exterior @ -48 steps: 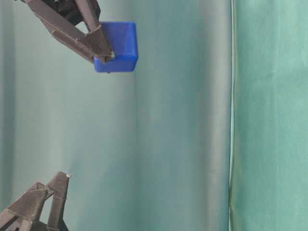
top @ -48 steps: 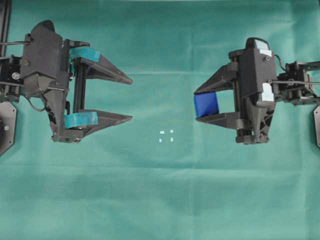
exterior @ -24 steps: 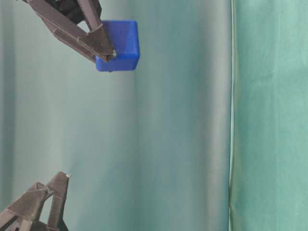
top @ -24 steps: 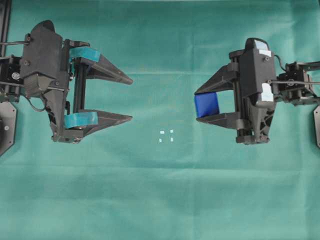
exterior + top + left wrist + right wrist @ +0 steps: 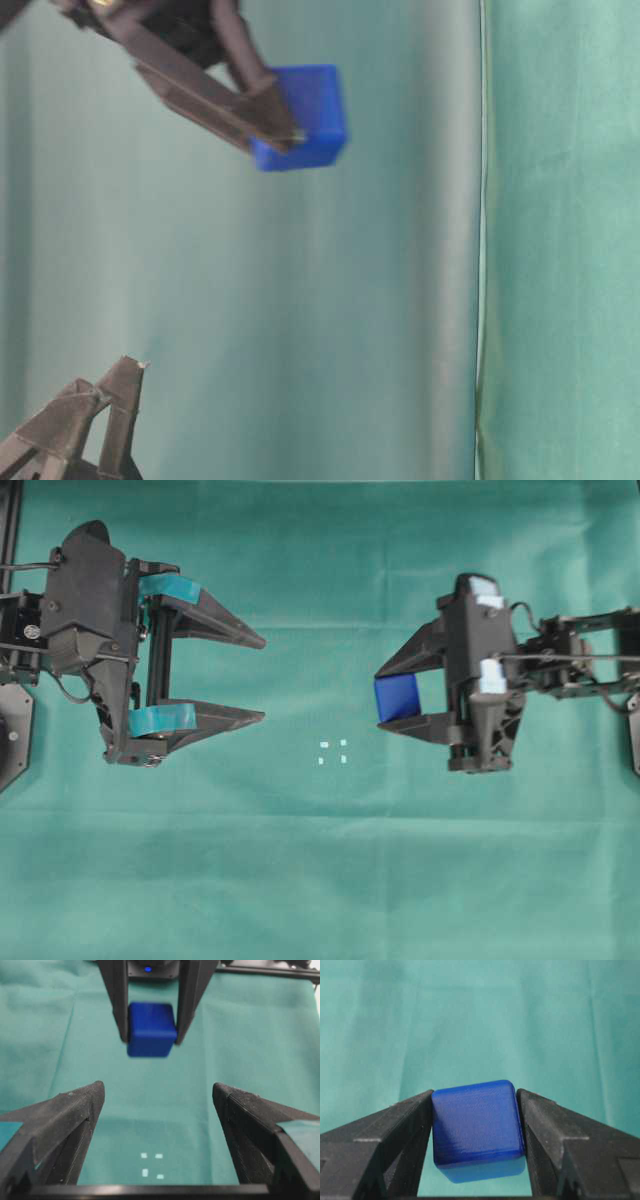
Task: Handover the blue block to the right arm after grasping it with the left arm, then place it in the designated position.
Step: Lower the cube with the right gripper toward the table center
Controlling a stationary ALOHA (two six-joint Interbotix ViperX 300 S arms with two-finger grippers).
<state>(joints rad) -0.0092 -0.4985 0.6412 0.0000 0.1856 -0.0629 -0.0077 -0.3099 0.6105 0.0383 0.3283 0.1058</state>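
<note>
The blue block is clamped between the plain black fingers of my right gripper, held above the green cloth; it also shows in the right wrist view, the left wrist view and the table-level view. My left gripper, with teal tape bands, is open and empty at the left, well apart from the block. The designated position, small white marks in a square, lies on the cloth below and left of the block, and shows in the left wrist view.
Green cloth covers the whole table. A cloth seam or edge runs vertically in the table-level view. Black arm mounts sit at the far left and far right edges.
My right gripper has moved left and slightly lower with the blue block in it, toward the white marks. The left gripper has not moved.
</note>
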